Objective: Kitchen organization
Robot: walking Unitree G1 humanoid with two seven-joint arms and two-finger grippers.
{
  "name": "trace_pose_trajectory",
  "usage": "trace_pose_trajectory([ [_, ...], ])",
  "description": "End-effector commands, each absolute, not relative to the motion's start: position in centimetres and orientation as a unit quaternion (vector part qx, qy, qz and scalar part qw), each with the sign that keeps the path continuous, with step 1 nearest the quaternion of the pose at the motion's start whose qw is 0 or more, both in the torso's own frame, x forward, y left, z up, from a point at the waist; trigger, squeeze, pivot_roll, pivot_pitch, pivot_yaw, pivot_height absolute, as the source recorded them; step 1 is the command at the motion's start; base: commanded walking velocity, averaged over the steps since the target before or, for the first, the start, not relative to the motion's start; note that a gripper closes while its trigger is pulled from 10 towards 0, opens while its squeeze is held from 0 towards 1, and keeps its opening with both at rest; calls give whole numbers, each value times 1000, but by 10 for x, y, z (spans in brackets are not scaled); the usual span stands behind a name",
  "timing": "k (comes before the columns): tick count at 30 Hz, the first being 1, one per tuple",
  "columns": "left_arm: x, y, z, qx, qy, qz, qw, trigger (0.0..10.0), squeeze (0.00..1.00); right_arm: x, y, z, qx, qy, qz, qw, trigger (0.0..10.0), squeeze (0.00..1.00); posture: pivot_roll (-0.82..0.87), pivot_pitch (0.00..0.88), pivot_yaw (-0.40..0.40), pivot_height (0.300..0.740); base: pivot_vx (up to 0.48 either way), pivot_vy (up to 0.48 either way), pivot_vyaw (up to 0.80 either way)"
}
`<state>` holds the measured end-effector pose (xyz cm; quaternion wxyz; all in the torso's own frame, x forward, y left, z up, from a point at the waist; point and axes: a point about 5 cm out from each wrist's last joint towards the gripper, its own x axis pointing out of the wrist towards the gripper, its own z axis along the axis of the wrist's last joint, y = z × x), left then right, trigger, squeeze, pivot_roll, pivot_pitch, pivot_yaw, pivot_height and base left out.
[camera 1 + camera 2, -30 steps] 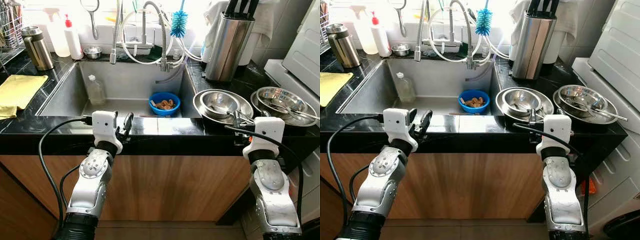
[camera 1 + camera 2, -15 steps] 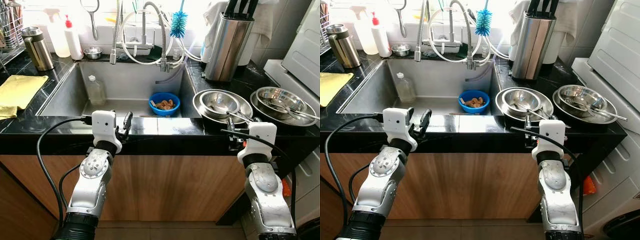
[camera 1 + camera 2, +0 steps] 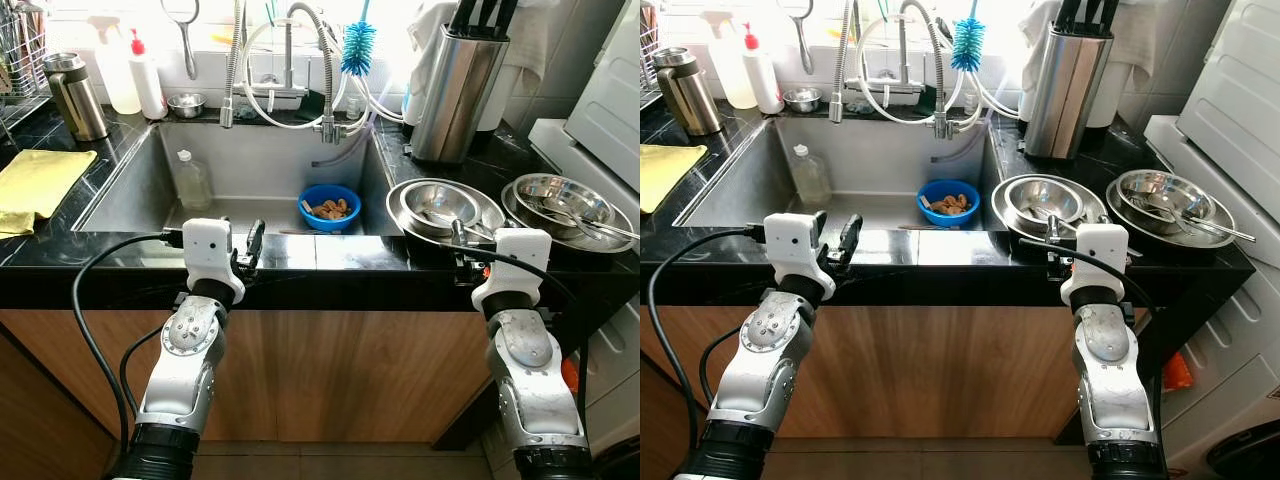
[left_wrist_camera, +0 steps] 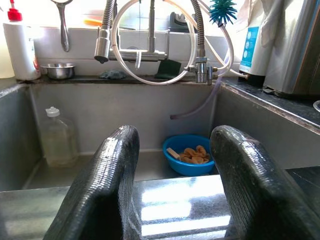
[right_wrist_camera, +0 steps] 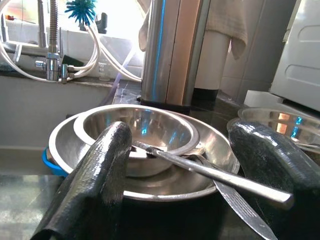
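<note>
Task looks barely begun; nothing gripped, most items not yet sorted.

Far left of the tabletop: yellow cloth lies flat nr the left edge, steel flask upright behind it at the back. Spray btl & soap btl stand at the back edge by the sink's rear-left corner, w/ a small steel cup beside them.

Sink: clear btl stands on the left of the basin floor; blue bowl w/ food scraps sits at the basin's right side, nr the right wall. Both not yet cleared. Tap hoses & blue brush hang over the back rim.

Left claw rests at the tabletop's front edge, just fwd of the sink; fingers apart, nothing between them, aimed across the basin toward the blue bowl.

Right of sink: nested steel bowls w/ utensils lying across them, handles sticking out toward the front edge. Right claw sits at the front edge just short of that stack, fingers wide apart, utensil handle lying in the gap but not clamped. Likely next grab is a utensil or the bowl rim.

Behind: knife holder upright at the back. Far right: second stack of steel dishes w/ a spoon, nr the right edge, untouched.

Left to do, by my read: sink items, both bowl stacks, loose utensils.
</note>
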<state>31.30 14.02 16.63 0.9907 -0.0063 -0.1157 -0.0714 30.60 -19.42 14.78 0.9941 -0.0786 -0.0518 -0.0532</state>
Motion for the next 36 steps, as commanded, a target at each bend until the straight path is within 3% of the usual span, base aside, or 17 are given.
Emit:
trace_pose_trajectory([
  [1,315,139,170,-1,-123,-68,990,10000,0,307,-195,149,-81,-51,-49,994,0,0,-54,18,-49,740,0,0,0],
  [36,327,144,188,-28,-142,-52,988,10000,0,314,-194,154,-78,-60,-58,993,0,0,-54,26,-34,740,0,0,0],
])
